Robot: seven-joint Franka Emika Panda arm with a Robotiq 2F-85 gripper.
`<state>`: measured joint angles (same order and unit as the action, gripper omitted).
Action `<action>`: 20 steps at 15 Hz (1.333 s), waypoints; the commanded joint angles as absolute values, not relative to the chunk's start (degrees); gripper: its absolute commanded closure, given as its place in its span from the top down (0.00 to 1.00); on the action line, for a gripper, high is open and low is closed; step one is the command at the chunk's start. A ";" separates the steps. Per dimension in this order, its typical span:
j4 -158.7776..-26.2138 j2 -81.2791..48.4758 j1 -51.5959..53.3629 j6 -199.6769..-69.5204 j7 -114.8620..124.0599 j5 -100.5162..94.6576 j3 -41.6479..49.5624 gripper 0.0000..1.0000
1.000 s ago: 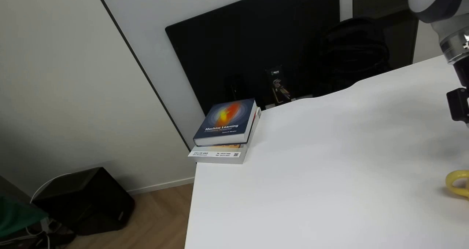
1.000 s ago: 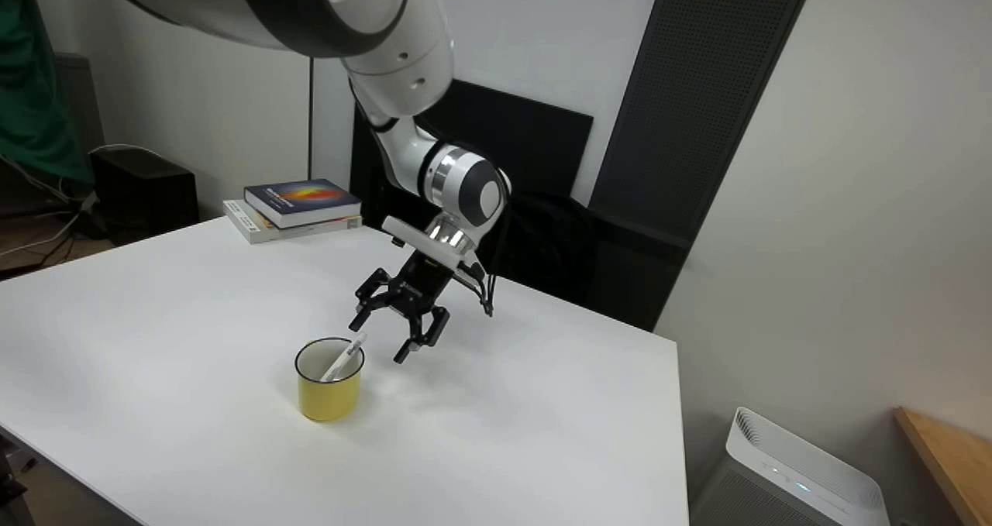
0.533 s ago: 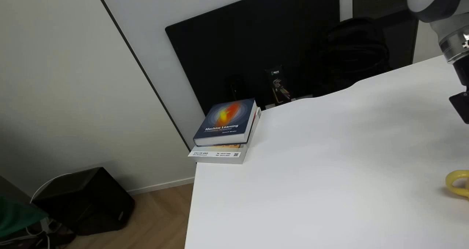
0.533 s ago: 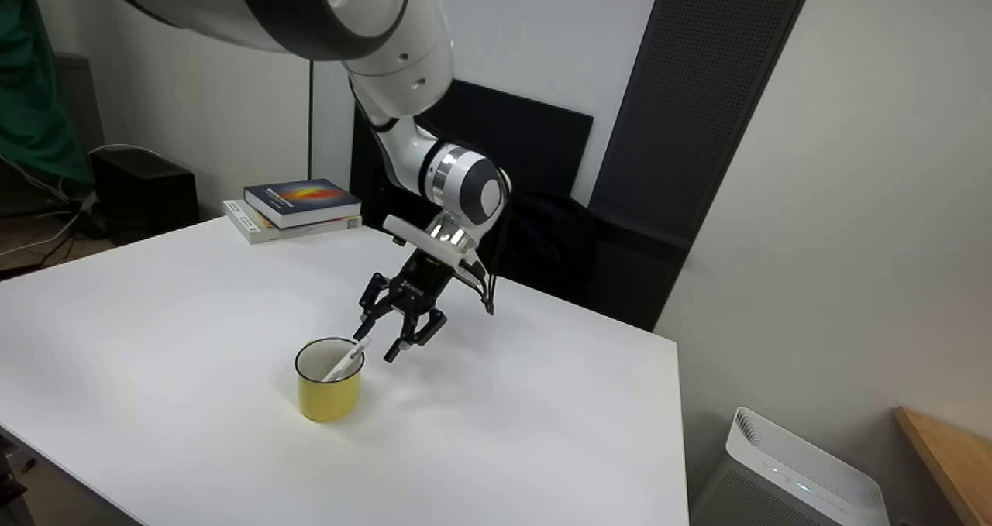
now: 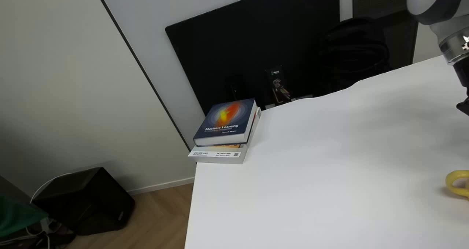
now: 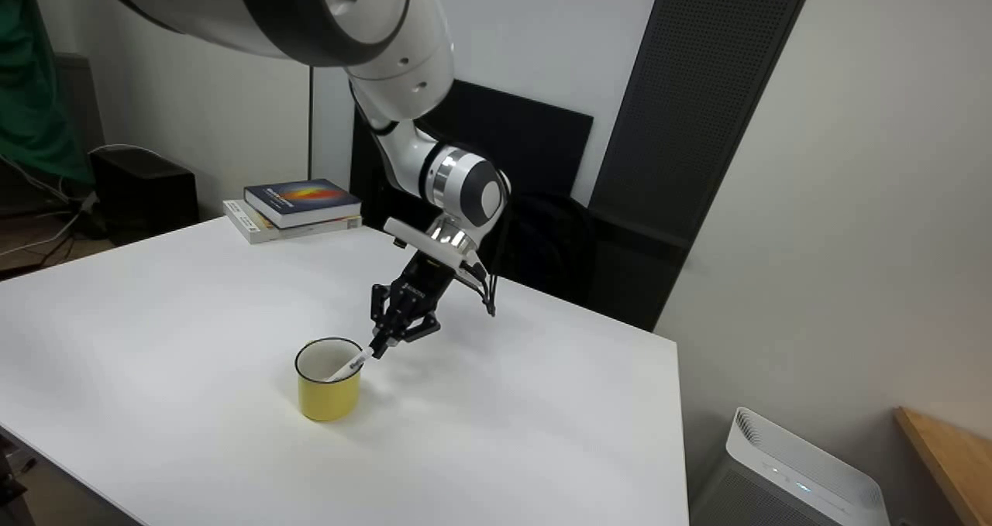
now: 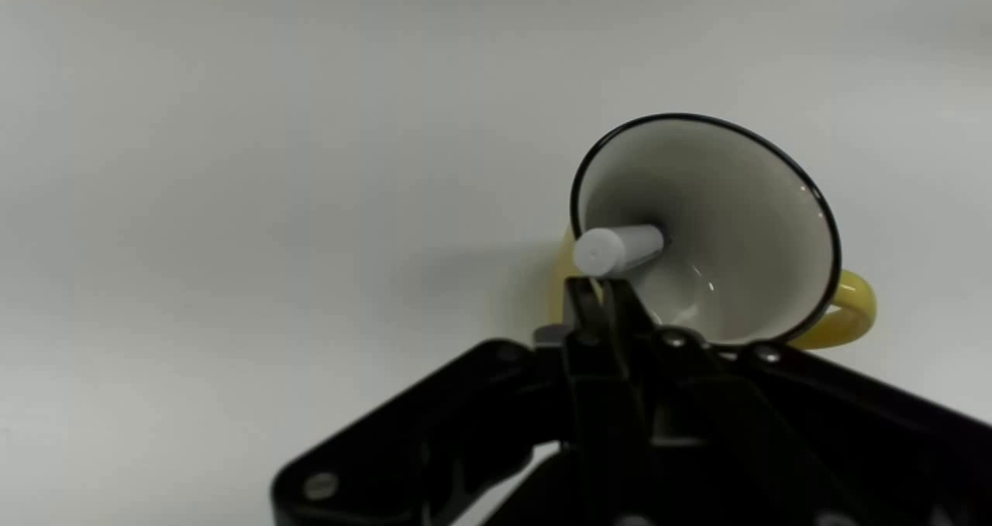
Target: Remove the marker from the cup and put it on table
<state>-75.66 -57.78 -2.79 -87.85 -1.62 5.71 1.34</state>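
A yellow cup [image 6: 328,400] with a dark rim stands upright on the white table [image 6: 504,433]. In the wrist view its pale inside [image 7: 744,201] faces the camera. The white marker [image 7: 620,249] leans inside against the rim, its end poking out over the side; an exterior view shows the marker [image 6: 349,366] tilted toward the gripper [image 6: 378,349]. My gripper [image 7: 597,282] is shut, with only a thin slit between its fingertips and no marker in it. The tips sit right at the marker's end; whether they touch it I cannot tell. Another exterior view shows just the cup's handle [image 5: 449,183].
Two stacked books [image 6: 302,203] lie at the table's far corner. Behind the table stands a black panel [image 5: 256,40]. On the floor beyond one edge is a white air purifier [image 6: 806,472]; a black box [image 5: 88,205] stands beyond another edge.
The gripper has gone from wide open to shut beside the marker's end. The marker's upper end has tipped a little lower, toward the gripper. The cup has stayed in place.
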 commanded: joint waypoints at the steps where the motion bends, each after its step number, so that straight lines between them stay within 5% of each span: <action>1: -71.58 -60.08 -2.65 -85.13 1.03 5.02 1.57 0.27; 3: -72.92 -59.00 -2.36 -86.26 2.86 5.43 1.84 0.27; 14: -89.28 -48.66 0.25 -105.12 16.33 7.82 3.14 0.99; 20: -99.40 -40.94 1.20 -110.70 19.66 7.90 3.74 1.00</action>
<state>-91.63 -47.20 0.34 -107.56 16.46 6.98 2.81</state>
